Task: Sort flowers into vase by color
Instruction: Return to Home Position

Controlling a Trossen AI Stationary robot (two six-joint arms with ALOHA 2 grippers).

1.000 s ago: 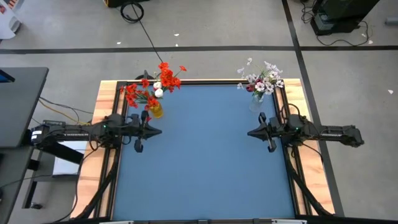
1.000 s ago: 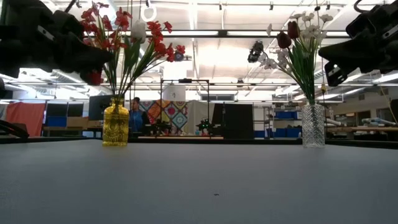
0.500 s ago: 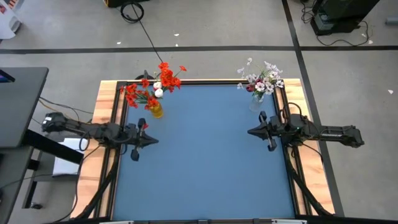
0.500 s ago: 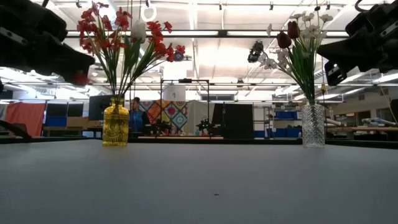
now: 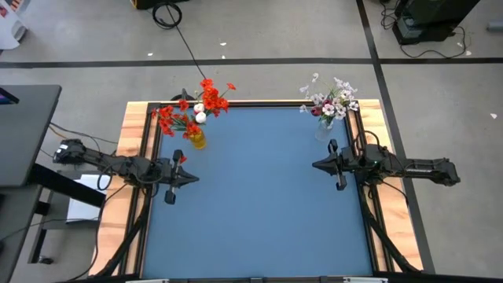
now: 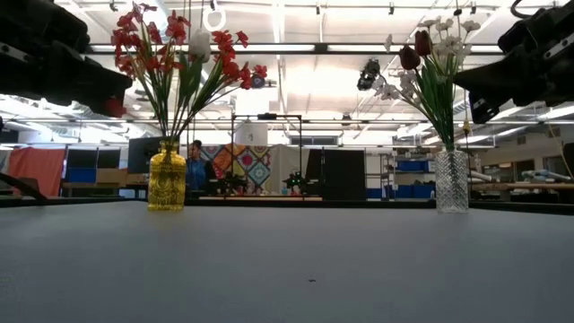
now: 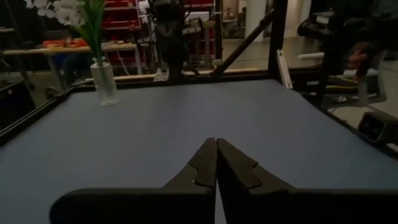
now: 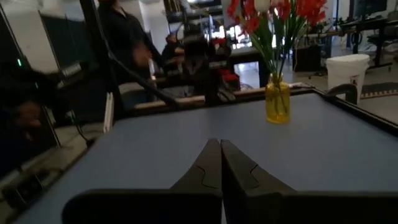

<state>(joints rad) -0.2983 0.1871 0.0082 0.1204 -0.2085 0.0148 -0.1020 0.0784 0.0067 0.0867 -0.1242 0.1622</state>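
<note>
A yellow vase (image 5: 196,140) at the table's far left holds red flowers (image 5: 191,110) and two white blooms (image 6: 199,45). A clear vase (image 5: 324,130) at the far right holds white and pale pink flowers (image 5: 330,99) with two dark red blooms (image 6: 409,56). Both vases stand upright on the blue table top, and the stems stick into their necks. My left gripper (image 5: 196,178) hovers shut near the left edge, nearer than the yellow vase. My right gripper (image 5: 315,166) hovers shut near the right edge, nearer than the clear vase. Both point toward the table's middle and hold nothing.
The blue table top (image 5: 259,204) has a black frame and wooden side rails (image 5: 126,157). A grey desk (image 5: 23,134) stands off the left side. Cables lie on the floor beyond the far edge. People show in the room behind in the right wrist view.
My left arm has drawn back a little toward the table's left edge, and its gripper has shifted toward the near edge, away from the yellow vase. It has stayed shut. The vases and flowers have not moved.
</note>
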